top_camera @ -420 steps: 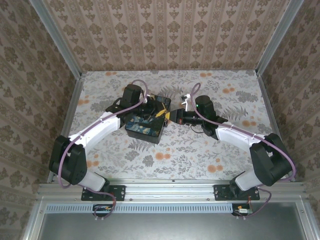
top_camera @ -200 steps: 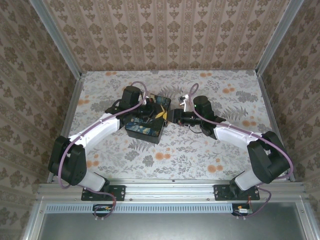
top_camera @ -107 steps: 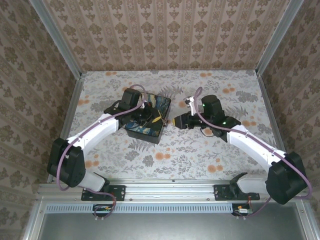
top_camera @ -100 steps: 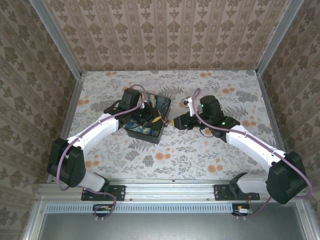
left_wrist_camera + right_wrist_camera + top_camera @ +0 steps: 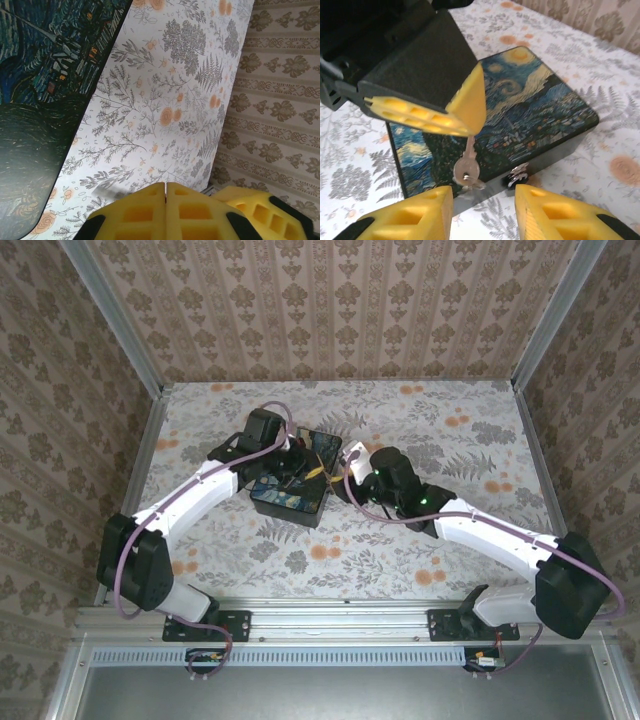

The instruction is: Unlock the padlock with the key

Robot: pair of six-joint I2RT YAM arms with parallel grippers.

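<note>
Open right jaws are facing the key (image 5: pixel 466 170).
They are holding nothing; just beyond their gap the key is hanging at the front wall of the box (image 5: pixel 530 115), and the left jaws, pressed shut, are pinching its blade.

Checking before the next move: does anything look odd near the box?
Yes. The key hangs head down at the front of the box, pinched by its blade in the left gripper, so the end meant for a lock is covered.
</note>
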